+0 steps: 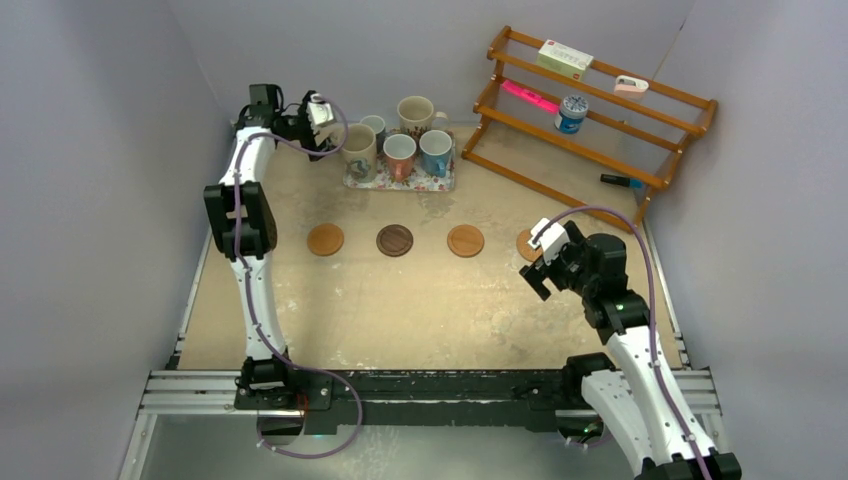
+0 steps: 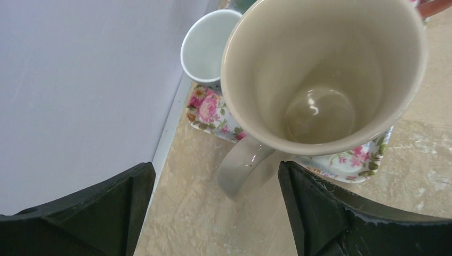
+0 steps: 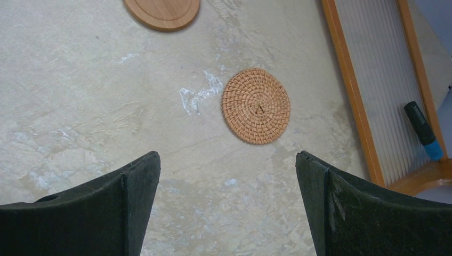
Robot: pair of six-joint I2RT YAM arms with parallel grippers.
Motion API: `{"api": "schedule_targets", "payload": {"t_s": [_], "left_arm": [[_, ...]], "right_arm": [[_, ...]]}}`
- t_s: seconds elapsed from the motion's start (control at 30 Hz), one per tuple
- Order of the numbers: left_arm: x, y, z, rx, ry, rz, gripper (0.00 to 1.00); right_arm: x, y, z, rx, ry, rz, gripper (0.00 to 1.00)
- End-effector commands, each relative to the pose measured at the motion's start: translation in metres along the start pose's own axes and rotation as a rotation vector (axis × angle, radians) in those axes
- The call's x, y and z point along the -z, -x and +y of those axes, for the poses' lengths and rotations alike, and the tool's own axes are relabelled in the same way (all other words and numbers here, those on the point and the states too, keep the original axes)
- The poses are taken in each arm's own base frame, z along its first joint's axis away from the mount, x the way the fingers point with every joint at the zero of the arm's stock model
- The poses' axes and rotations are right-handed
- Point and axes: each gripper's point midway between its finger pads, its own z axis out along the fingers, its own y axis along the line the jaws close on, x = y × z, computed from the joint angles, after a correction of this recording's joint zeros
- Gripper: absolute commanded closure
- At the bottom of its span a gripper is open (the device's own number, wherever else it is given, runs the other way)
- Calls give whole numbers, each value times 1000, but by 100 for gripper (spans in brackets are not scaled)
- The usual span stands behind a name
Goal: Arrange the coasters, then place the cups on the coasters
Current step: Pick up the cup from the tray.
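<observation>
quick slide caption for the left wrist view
Left tool open near a cream mug on the floral tray, its handle toward the tool, a smaller mug behind.

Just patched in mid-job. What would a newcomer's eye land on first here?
Five mugs crowd a floral tray at the back, while coasters lie in a row across the middle. The left tool, open, lines up on the handle of a cream mug; the right tool hangs open above a woven coaster.
</observation>
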Motion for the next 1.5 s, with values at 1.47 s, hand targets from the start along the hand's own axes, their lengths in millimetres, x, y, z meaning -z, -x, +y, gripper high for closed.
{"api": "schedule_targets", "payload": {"t_s": [1.47], "left_arm": [[14,34,-63,91,-105,31,27]], "right_arm": [[7,3,0,46,-23,-40,1]]}}
